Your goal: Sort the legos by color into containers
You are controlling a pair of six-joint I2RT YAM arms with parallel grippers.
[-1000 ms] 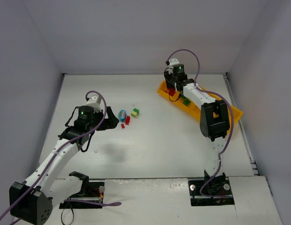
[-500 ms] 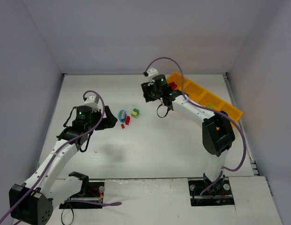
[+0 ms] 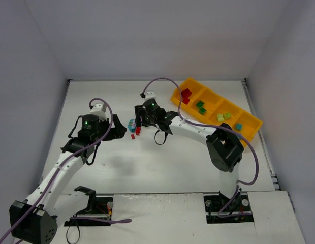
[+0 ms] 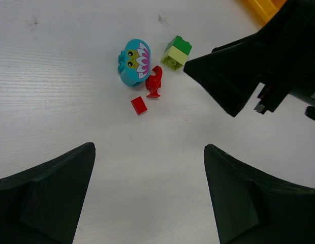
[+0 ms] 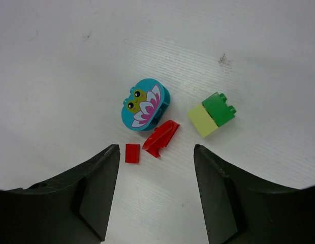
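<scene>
Loose legos lie mid-table: a teal round piece with a flower print (image 5: 146, 104) (image 3: 131, 124), a red curved piece (image 5: 161, 138), a small red tile (image 5: 131, 153) and a joined green and pale yellow-green brick (image 5: 212, 114). My right gripper (image 5: 156, 148) (image 3: 144, 122) hovers open just above them, with the red curved piece right ahead of its tips and nothing held. My left gripper (image 4: 149, 148) (image 3: 123, 133) stands open and empty a short way left of the same group. The orange-yellow tray (image 3: 255, 120) of containers holds red, green, yellow-green and teal legos, one colour per compartment.
White walls close off the table at the back and on both sides. In the left wrist view the right gripper's black fingers (image 4: 233, 81) reach in beside the green and yellow-green brick (image 4: 176, 52). The two grippers are close together over the loose pieces.
My right arm has swung left from the tray's red compartment to above the loose legos, and its jaws have widened. My left arm has barely moved.
</scene>
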